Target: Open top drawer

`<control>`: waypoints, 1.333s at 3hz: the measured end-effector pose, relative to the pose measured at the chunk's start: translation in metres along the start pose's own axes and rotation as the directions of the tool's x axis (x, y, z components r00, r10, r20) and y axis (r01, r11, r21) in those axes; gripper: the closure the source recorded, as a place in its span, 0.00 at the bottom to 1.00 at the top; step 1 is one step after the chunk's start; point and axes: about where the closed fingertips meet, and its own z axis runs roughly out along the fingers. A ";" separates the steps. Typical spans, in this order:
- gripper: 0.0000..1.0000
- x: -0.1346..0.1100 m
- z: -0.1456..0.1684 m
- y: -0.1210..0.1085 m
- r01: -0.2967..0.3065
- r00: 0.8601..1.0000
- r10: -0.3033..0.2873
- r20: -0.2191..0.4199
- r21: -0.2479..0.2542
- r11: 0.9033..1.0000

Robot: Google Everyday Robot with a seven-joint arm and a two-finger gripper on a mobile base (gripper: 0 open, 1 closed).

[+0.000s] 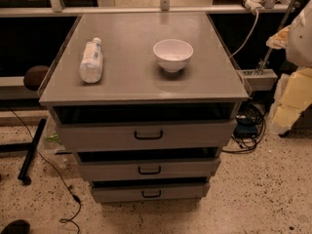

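Observation:
The top drawer (97, 138) is the widest grey front panel of the grey metal cabinet, just under the cabinet top (131, 77). Its small black loop handle (148, 135) sits at the centre. A dark gap shows between the panel and the cabinet top. Two narrower grey drawers (107, 170) (117, 193) with similar black handles lie below it. My gripper (291, 101) is a pale, yellowish blurred shape at the right edge of the camera view, well to the right of the cabinet and apart from the drawer handle.
A clear plastic bottle (91, 60) lies on the cabinet top at the left, and a white bowl (173, 54) stands at the centre right. Black cables (251, 126) lie on the speckled floor at the right. A black stand leg (31, 150) and a cable are at the left.

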 end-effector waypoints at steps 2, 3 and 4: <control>0.00 -0.001 0.005 0.001 -0.024 0.999 0.024 0.036 0.001 1.000; 0.00 -0.011 0.024 0.011 -0.060 0.994 0.059 0.092 0.007 0.998; 0.00 -0.041 0.070 0.022 -0.061 0.986 0.061 0.158 -0.006 0.998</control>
